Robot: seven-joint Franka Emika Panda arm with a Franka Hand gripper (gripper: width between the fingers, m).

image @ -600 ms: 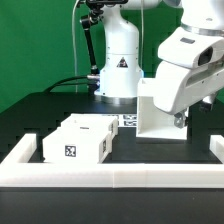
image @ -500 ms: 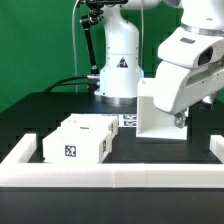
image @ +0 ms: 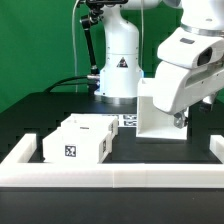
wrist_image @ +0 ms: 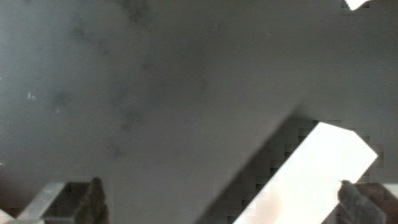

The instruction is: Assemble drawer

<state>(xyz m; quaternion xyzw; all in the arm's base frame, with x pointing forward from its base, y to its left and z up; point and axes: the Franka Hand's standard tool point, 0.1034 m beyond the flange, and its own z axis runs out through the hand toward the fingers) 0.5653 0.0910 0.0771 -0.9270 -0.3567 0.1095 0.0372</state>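
Observation:
The white boxy housing [image: 155, 116] stands upright on the black table at the exterior view's right. Two small white trays [image: 78, 140] with black-and-white tags sit together at the left front. My gripper [image: 181, 119] hangs low at the housing's right side, mostly hidden by the arm's white wrist. In the wrist view my gripper [wrist_image: 222, 205] has its dark fingers [wrist_image: 75, 200] spread wide apart, with an end of the low white rail between them, nearer one finger. The fingers hold nothing.
A long low white rail [image: 110, 176] edges the table's front and sides. The arm's white base [image: 118, 70] stands at the back centre. A tag of the marker board [image: 128, 121] shows just left of the housing.

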